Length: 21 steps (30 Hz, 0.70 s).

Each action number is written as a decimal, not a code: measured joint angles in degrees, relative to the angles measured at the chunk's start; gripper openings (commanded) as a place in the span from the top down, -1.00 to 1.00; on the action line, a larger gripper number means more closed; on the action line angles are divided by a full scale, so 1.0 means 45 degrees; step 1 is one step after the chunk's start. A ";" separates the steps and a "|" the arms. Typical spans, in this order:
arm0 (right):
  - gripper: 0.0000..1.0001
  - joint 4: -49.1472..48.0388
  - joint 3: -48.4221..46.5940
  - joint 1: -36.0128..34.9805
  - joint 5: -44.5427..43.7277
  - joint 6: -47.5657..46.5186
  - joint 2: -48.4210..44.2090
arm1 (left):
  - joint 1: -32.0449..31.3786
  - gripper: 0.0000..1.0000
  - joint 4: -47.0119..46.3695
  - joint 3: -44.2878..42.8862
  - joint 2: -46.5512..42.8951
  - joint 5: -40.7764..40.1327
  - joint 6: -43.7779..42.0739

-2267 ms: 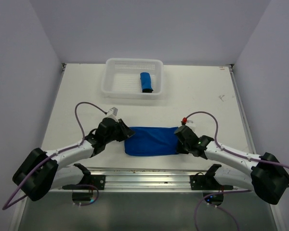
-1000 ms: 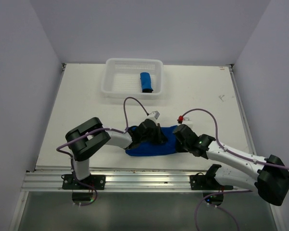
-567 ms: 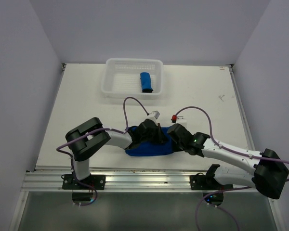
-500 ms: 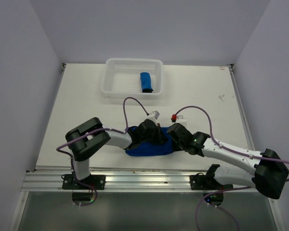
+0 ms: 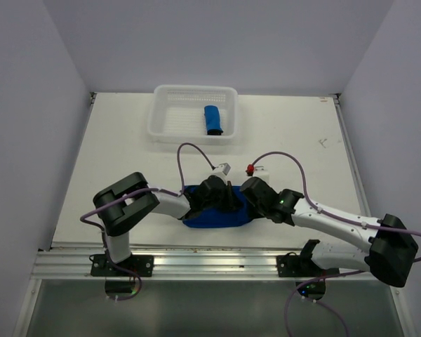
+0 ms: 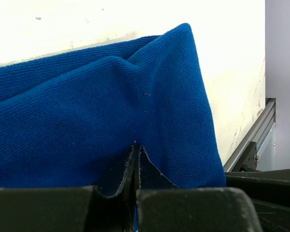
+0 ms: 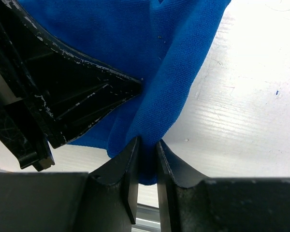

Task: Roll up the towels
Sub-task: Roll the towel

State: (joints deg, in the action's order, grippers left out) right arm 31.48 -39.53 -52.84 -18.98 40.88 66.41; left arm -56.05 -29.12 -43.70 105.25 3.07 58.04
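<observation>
One royal-blue towel [image 5: 212, 216] lies bunched on the table near the front edge. It fills the left wrist view [image 6: 111, 96] and the right wrist view [image 7: 179, 63]. My left gripper [image 5: 225, 199] lies over its middle, jaws pressed together with the tips [image 6: 136, 148] pressing on the cloth. My right gripper [image 5: 250, 197] is slightly open around the towel's right edge [image 7: 147, 162], folded up right beside the left gripper's black fingers [image 7: 72, 92]. The other towel [image 5: 212, 120] lies rolled in the white basket [image 5: 170, 125].
The basket stands at the back of the table, left of centre. An aluminium rail [image 5: 210, 261] runs along the front edge, and shows in the left wrist view [image 6: 253, 140]. Purple cables [image 5: 189, 156] arch above both arms. Walls close in both sides.
My right gripper has moved left with the towel's right end, so the towel is shorter and the two grippers nearly touch. My left gripper crossed earlier from the towel's left end to its middle.
</observation>
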 measured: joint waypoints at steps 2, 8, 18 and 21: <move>0.53 0.0010 0.0000 -0.0010 0.0019 0.0010 0.0019 | 0.0000 1.00 -0.0005 0.0097 -0.0039 -0.0039 0.0005; 0.75 0.0005 -0.0005 -0.0015 0.0102 0.0102 0.0117 | -0.0005 1.00 -0.0010 0.0219 -0.0131 -0.0073 0.0015; 0.75 0.0151 -0.0408 -0.0175 0.0112 0.0107 0.0316 | -0.0005 1.00 0.0112 0.0665 -0.1277 -0.0437 -0.0005; 0.75 0.0194 -0.0588 -0.0214 0.0117 0.0112 0.0525 | -0.0005 1.00 0.0257 0.0733 -0.1894 -0.0651 -0.0015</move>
State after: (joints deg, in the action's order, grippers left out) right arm 32.36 -42.17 -53.80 -18.46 41.39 68.77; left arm -56.07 -27.97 -40.40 96.73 0.14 57.98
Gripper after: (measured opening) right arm 0.131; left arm 0.005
